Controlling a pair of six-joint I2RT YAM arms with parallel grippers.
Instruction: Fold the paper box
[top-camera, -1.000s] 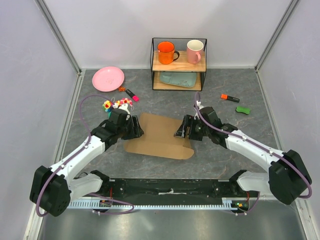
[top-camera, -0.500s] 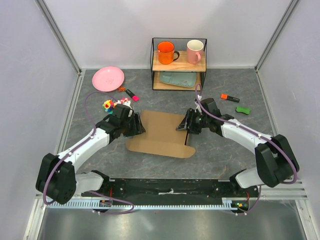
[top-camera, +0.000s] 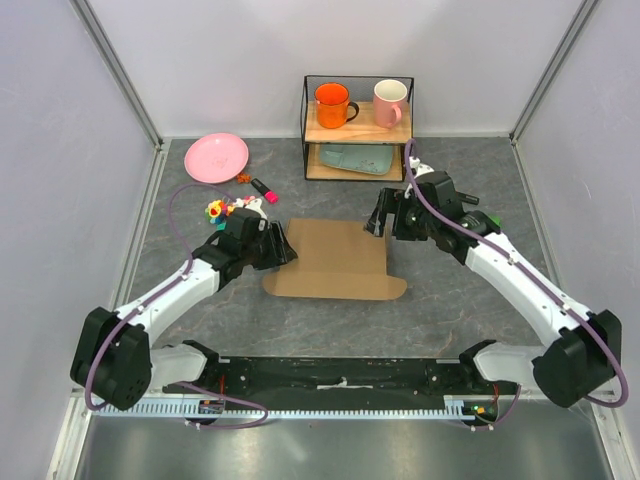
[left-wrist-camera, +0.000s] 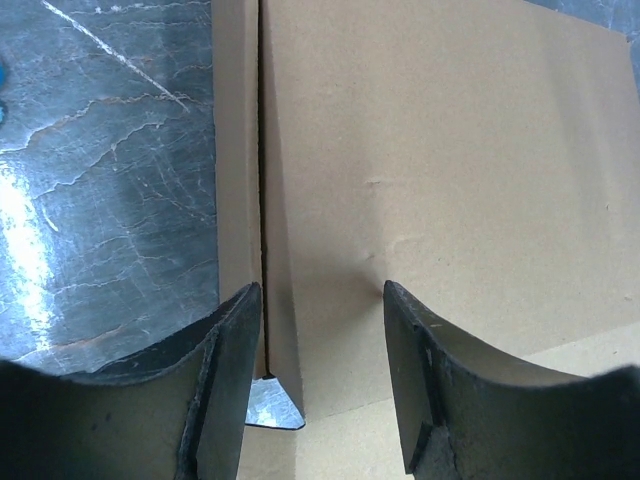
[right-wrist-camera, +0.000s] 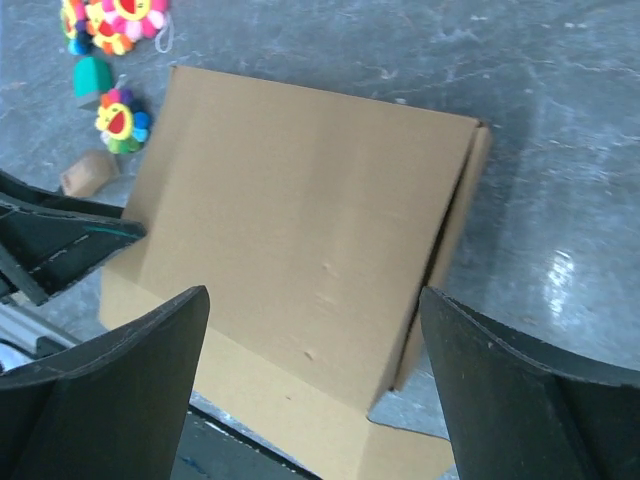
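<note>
Box (top-camera: 335, 258), partly folded. Left gripper (left-wrist-camera: 322, 290) spread over left seam; right gripper (right-wrist-camera: 315, 295) spread, above. Advice: pin one edge, lift along crease.

Matt, smooth brown cardboard of the paper box (top-camera: 335, 258); glossy, marbled grey table (top-camera: 450, 300)

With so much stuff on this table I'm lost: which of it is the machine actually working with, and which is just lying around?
In the job: paper box, partly folded; left pincer and right pincer, both open, close to it.

Just lying about: pink plate, orange mug, pink mug, wire shelf, pink highlighter, flower toys.
</note>
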